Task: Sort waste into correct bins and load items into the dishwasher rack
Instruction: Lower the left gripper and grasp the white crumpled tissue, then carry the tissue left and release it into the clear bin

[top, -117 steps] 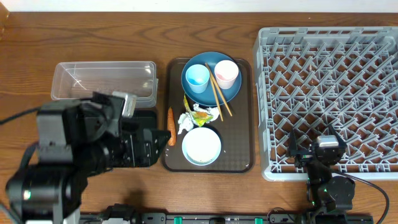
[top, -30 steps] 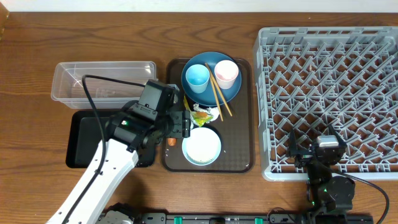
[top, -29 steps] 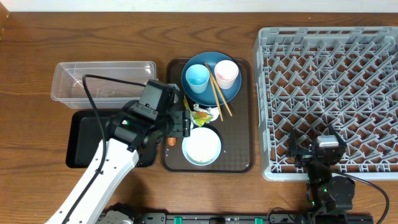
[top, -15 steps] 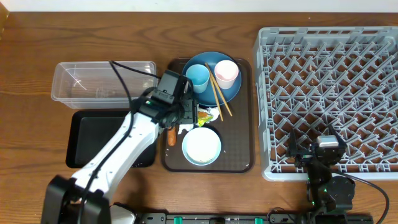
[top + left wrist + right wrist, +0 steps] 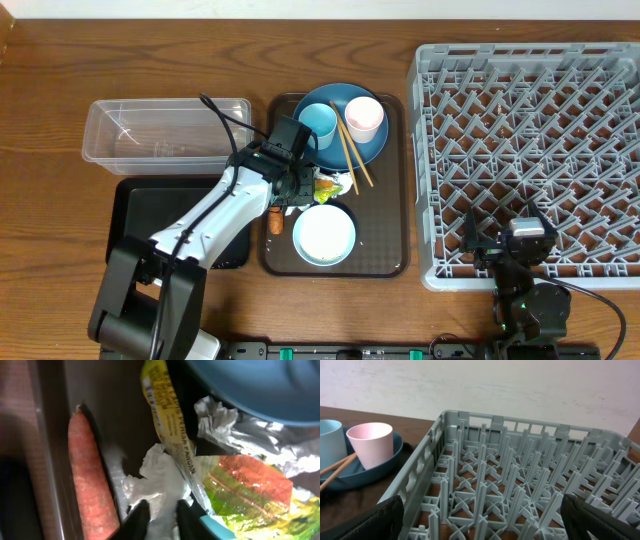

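Note:
In the left wrist view my left gripper (image 5: 161,516) is shut on the crumpled white paper (image 5: 150,477), which fills the narrow gap between the black fingertips (image 5: 137,519). The orange carrot (image 5: 90,475) lies just left of it and the yellow-green wrapper (image 5: 240,485) to the right, below the blue plate (image 5: 260,385). Overhead, the left gripper (image 5: 297,190) hovers over the brown tray's waste pile. The plate (image 5: 372,145) carries the light blue cup (image 5: 320,122), pink cup (image 5: 364,118) and chopsticks (image 5: 350,155). The bowl (image 5: 324,234) sits in front. My right gripper (image 5: 480,520) is open over the grey rack (image 5: 520,475).
The clear tub (image 5: 150,130) stands left of the brown serving tray (image 5: 385,230), with the black tray (image 5: 150,220) in front of it. The rack (image 5: 530,150) takes up the right side. The left arm reaches across the black tray's right end.
My left gripper moved right and away from me onto the waste pile, then closed on the white paper. The right arm has not moved.

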